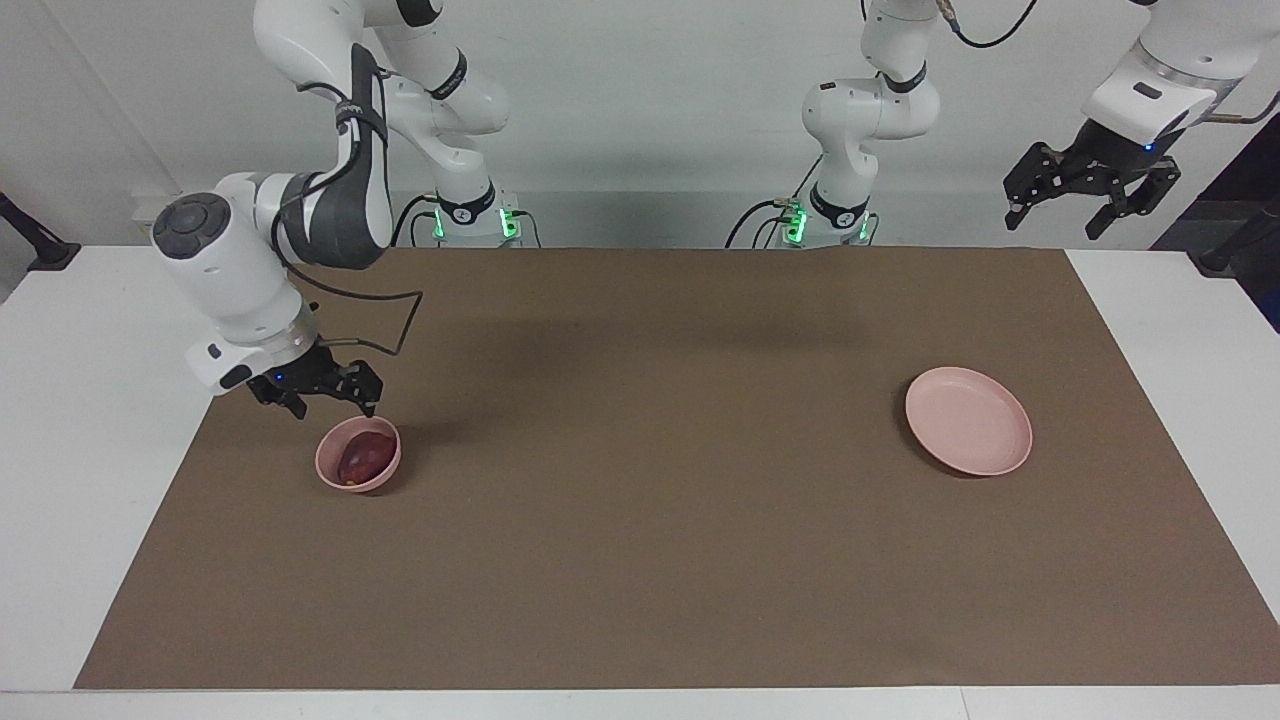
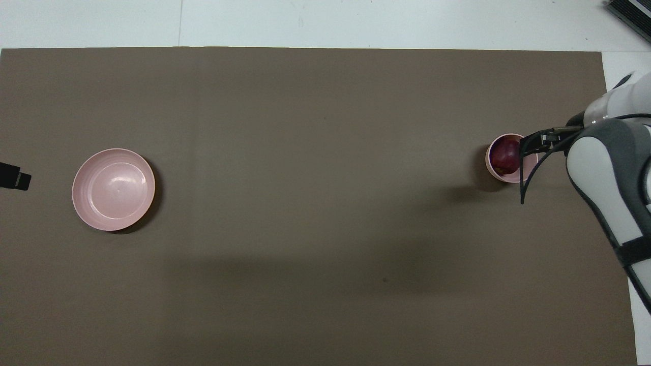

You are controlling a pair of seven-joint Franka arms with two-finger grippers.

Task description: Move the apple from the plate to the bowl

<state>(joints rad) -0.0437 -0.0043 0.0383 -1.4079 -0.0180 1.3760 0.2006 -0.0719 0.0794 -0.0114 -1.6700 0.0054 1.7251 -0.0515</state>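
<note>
Brown matting covers the worktop [image 1: 640, 560]. Facing view: the apple [image 1: 362, 461] sits in the bowl [image 1: 330, 470] near the right arm's end, under the spread, empty right end effector [image 1: 327, 402]. The left end effector [image 1: 1088, 205] waits spread off the other end, above the worktop's corner. Overhead view: the plate [image 2: 113, 189] lies bare near the left arm's edge, well apart from the apple [image 2: 505, 155] in the bowl [image 2: 492, 170].
</note>
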